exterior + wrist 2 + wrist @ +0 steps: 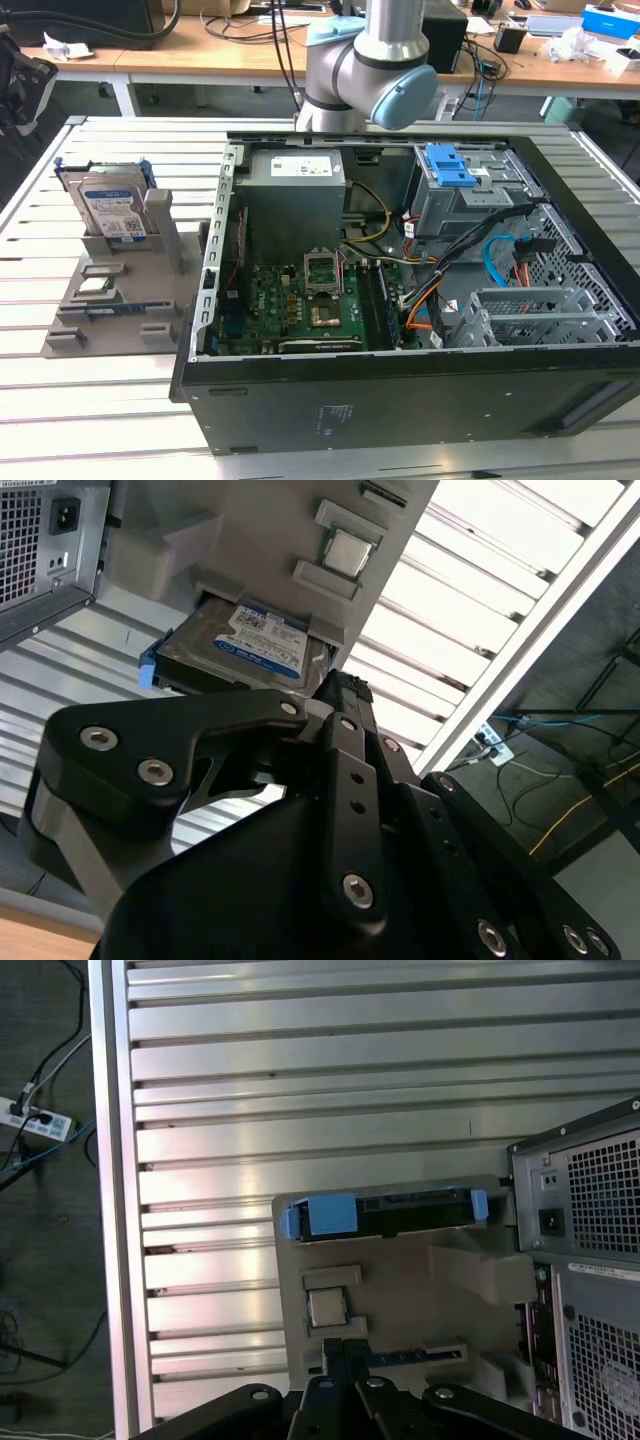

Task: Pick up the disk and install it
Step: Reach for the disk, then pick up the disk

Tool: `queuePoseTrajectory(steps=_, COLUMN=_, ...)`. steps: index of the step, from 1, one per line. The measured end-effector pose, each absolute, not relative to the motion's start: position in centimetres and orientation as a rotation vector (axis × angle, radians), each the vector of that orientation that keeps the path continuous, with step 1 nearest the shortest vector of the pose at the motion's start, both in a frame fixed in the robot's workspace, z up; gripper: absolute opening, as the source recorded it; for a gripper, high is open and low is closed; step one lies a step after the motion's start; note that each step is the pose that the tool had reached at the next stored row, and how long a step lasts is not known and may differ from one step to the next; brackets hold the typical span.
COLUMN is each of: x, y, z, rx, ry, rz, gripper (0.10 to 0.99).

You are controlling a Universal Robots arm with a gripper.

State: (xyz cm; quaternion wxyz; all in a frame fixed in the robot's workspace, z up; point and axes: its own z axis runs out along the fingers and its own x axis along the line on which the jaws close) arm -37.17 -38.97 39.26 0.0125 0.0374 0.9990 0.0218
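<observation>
Disk: silver hard drive with a white-and-blue label on its face and a blue plastic bracket around its edges. Stands upright on edge, lower part sunk in a slot of a grey holder. Holder sits on the slatted metal table, to the exterior view's left of the open computer case. Nothing touches the disk.

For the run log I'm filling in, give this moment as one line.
disk: upright in grey stand, outside computer case | pincer: shut, empty, not touching disk | install: not done
</observation>
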Motion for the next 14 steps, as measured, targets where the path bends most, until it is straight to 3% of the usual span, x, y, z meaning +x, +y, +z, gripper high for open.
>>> queuePoseTrajectory(steps=14, x=-37.21, y=-38.95, z=39.27, rx=0.101, ry=3.114, rz=0.068, gripper=0.106)
